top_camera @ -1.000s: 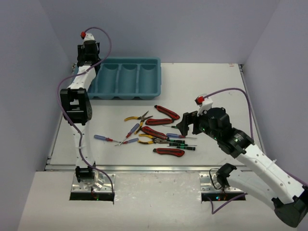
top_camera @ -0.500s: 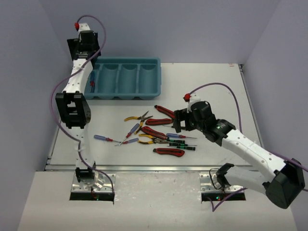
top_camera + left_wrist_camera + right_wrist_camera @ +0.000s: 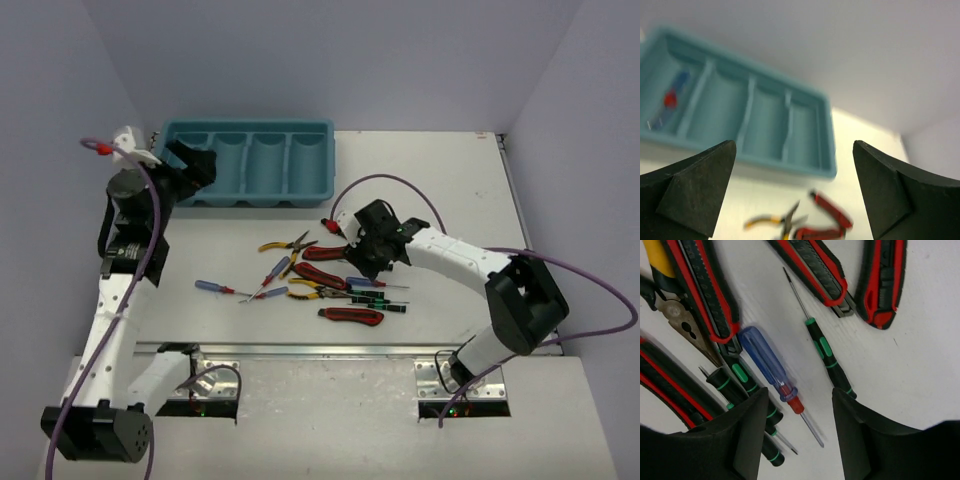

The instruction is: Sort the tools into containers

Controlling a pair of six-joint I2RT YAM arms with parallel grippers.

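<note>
The teal tray [image 3: 250, 126] of containers stands at the back left; a blue-and-red screwdriver [image 3: 670, 97] lies in its leftmost compartment. My left gripper [image 3: 195, 162] hovers open and empty near the tray's left end. Loose tools lie mid-table: yellow pliers [image 3: 285, 243], red-and-black utility knives [image 3: 350, 316], blue screwdrivers [image 3: 215, 288]. My right gripper [image 3: 362, 262] is low over this pile. In the right wrist view its jaws [image 3: 800, 405] straddle the shaft end of a blue-handled screwdriver [image 3: 765, 362], apart from it on both sides. Thin green-banded screwdrivers [image 3: 827, 357] lie alongside.
The left wrist view shows the tray's rim [image 3: 826, 135], pliers [image 3: 775, 222] and a utility knife [image 3: 832, 212] below the open fingers. More utility knives [image 3: 812, 272] and plier jaws [image 3: 680, 320] crowd round the right gripper. The table's right edge [image 3: 520, 230] lies beyond.
My left gripper opened over the tray's left end, left a screwdriver in that compartment and drew back. My right arm reached left over the tool pile and its jaws narrowed.
</note>
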